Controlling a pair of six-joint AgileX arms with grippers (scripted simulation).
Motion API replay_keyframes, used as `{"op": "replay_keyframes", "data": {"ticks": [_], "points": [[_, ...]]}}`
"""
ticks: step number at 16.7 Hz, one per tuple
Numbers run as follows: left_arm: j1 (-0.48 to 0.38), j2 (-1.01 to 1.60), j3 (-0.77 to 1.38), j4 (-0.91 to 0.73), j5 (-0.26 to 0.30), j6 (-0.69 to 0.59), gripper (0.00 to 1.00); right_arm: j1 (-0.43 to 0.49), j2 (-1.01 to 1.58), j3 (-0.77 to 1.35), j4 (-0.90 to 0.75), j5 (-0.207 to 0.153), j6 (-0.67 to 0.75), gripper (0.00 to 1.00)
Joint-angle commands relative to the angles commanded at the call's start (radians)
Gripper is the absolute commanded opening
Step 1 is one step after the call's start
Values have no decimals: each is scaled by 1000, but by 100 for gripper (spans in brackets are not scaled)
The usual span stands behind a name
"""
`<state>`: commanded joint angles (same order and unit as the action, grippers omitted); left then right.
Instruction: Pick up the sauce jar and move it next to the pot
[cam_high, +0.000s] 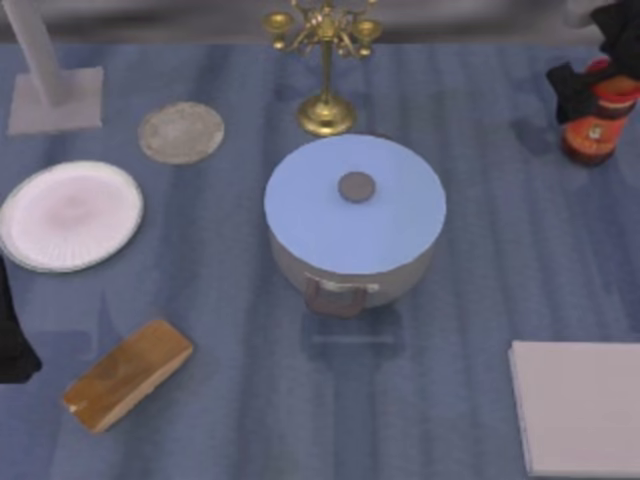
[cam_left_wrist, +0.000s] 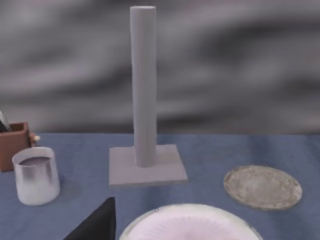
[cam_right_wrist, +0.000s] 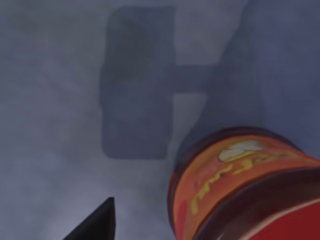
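right gripper (cam_high: 590, 85), black and coming in from the top view's two o'clock corner, is open at the upper part of the sauce jar (cam_high: 597, 125), a small dark-red cylinder with a red-orange lid and an orange label; the fingers are not yet closed on it just under the lid. in the right wrist view the jar (cam_right_wrist: 245, 190) still stands on the blue tabletop (cam_right_wrist: 60, 100), so i judge it not yet lifted

grasp and lift are still to be done, then the carry and the set-down. the jar sits near three o'clock to two o'clock of the pot (cam_high: 352, 225), a large round grey-white vessel with a flat light-blue lid, a dark grey knob and a brownish handle at its six o'clock, and the two are well apart

between jar and pot the cloth is bare, so nothing blocks a straight path to the pot's three o'clock side. a brass candlestick (cam_high: 325, 60) stands just beside the pot at twelve o'clock and is best avoided. a pale flat board (cam_high: 580, 405) lies at five o'clock, a wooden block (cam_high: 128, 373) at eight, a white ribbed plate (cam_high: 70, 215) at nine, a grey disc (cam_high: 181, 132) and a grey post on a square base (cam_high: 50, 70) at ten

left gripper (cam_high: 12, 340) is parked at the left edge; i cannot tell its opening
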<state>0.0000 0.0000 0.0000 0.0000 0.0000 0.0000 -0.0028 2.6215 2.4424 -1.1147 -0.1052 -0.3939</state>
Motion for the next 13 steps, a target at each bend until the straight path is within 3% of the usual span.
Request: {"op": "replay_keyframes", "data": {"ticks": [3, 13], "points": [[0, 0, 0, 0, 0, 0, 100, 0, 0, 0, 1, 0, 0, 100], [0, 0, 0, 0, 0, 0, 100, 0, 0, 0, 1, 0, 0, 25]]}}
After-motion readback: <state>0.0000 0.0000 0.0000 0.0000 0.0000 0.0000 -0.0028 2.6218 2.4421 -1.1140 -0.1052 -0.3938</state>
